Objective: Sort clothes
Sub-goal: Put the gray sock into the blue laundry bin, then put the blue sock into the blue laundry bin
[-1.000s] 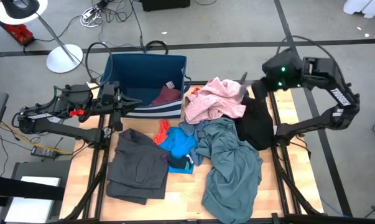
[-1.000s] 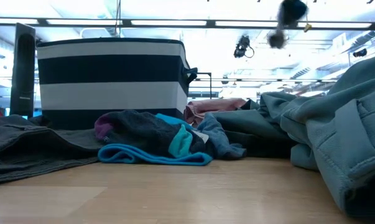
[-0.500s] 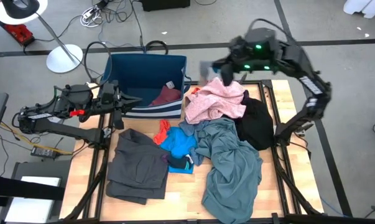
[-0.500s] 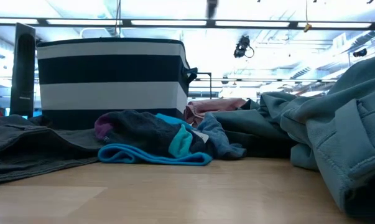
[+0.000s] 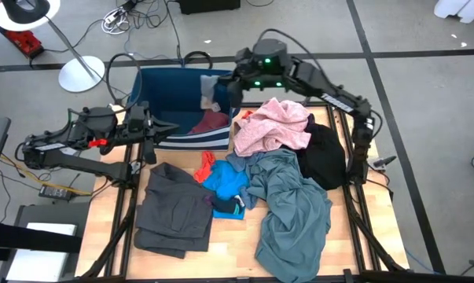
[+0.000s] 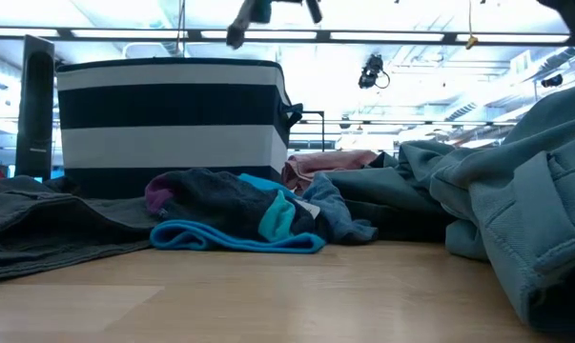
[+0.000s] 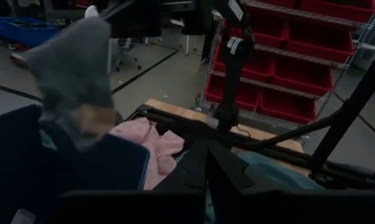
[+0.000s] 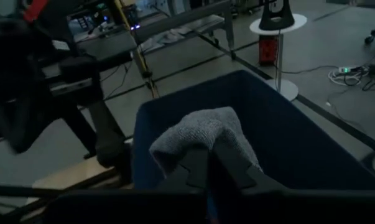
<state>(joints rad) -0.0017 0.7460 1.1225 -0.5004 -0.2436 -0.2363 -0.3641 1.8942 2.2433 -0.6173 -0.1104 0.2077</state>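
My right gripper point(image 5: 224, 88) is shut on a small grey sock point(image 8: 198, 132) above the open dark blue bin point(image 5: 164, 93) at the table's far left. A maroon garment point(image 5: 211, 123) lies in the bin. The other clothes lie on the table: pink point(image 5: 276, 126), black point(image 5: 325, 157), grey-blue point(image 5: 288, 208), bright blue point(image 5: 225, 181), red-orange point(image 5: 207, 163) and dark grey point(image 5: 174, 208). My left gripper point(image 5: 155, 126) waits shut at the bin's near left corner, holding nothing. My right gripper pinches the grey sock between its two fingers at a fold point(image 8: 203, 148), and the cloth bulges over the fingertips. The fingers reach nearly level from the table's right. The sock hangs slack, lifted clear above the bin's opening point(image 5: 181, 94).
The bin has a striped base point(image 6: 173, 124) and handles. The table's metal frame rails point(image 5: 354, 196) run along its sides. Bare wood point(image 5: 229, 251) shows at the near edge between the dark grey and grey-blue garments. A floor lamp point(image 5: 79, 72) and cables lie beyond the table.
My right gripper has swept from the table's far right corner toward the left, over the pink garment, and now hangs over the bin. It has carried the grey sock along, lifted clear, and has tipped from pointing down to nearly level.
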